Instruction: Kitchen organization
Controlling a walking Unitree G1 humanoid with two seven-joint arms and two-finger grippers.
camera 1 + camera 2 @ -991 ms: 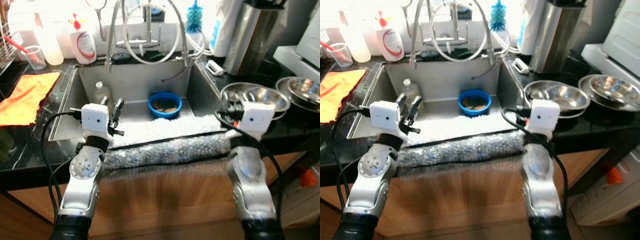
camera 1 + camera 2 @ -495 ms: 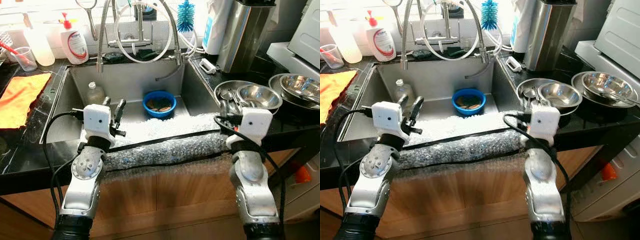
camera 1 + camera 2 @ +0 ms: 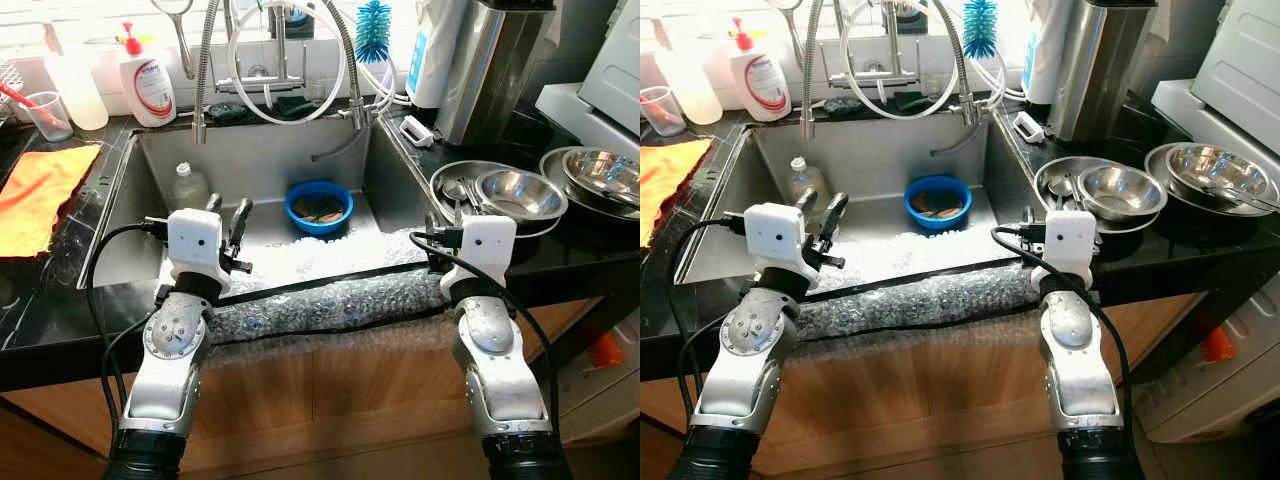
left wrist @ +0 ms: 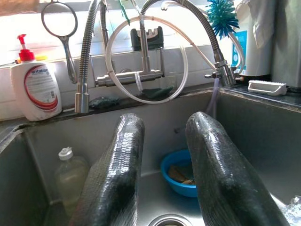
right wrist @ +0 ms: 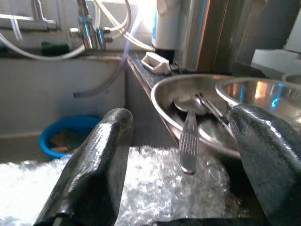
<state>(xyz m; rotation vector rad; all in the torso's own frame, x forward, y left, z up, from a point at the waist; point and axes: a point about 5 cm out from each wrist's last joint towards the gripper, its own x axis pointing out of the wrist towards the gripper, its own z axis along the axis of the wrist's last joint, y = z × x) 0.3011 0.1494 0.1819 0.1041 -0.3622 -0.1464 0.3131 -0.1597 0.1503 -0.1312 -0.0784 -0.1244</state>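
Steel bowls (image 3: 520, 192), four counted, just ahead and right of the right end effector (image 5: 183, 155), nested with cutlery (image 5: 189, 137) on the black table (image 3: 590, 255). Left to right: orange cloth (image 3: 40, 195), soap bottle (image 3: 147, 77), sink (image 3: 270, 160) holding one clear bottle (image 3: 188, 184) and one blue bowl (image 3: 320, 207), both beyond the left end effector (image 4: 164, 160). Both end effectors spread open, holding nothing, above bubble wrap (image 3: 330, 290). Organizing seemingly barely begun; dishes unsorted.
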